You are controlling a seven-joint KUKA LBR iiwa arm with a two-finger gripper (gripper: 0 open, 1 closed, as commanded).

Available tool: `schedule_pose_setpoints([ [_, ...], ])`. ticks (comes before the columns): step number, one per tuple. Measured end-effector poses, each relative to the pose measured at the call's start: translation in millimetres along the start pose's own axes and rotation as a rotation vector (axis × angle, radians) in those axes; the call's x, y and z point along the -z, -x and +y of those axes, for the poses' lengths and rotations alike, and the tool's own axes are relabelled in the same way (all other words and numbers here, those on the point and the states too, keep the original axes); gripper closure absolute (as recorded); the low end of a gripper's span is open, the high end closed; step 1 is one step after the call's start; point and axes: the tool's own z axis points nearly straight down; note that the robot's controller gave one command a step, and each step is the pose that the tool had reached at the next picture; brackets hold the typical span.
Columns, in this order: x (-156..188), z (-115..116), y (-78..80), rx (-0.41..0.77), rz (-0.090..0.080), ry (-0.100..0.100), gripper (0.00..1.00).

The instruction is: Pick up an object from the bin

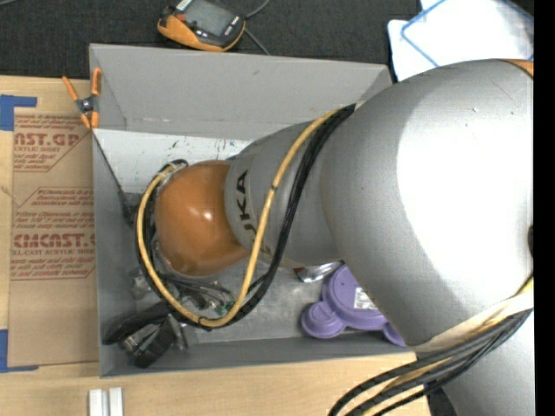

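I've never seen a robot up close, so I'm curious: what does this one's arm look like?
The arm is built of big, rounded silver-grey shells, with black letters on one segment. A glossy orange dome cover sits near its tip. A yellow cable and black cables loop along the arm and around the dome. The end effector at the tip is black.

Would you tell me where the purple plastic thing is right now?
The purple plastic thing lies by the lower wall of the bin, right of middle, partly under the grey arm.
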Motion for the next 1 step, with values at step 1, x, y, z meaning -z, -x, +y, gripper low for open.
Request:
schedule_pose_setpoints([
  [1, 0.9, -136.5, 33.6, -0.532, -0.004, -0.002, 1.00],
])
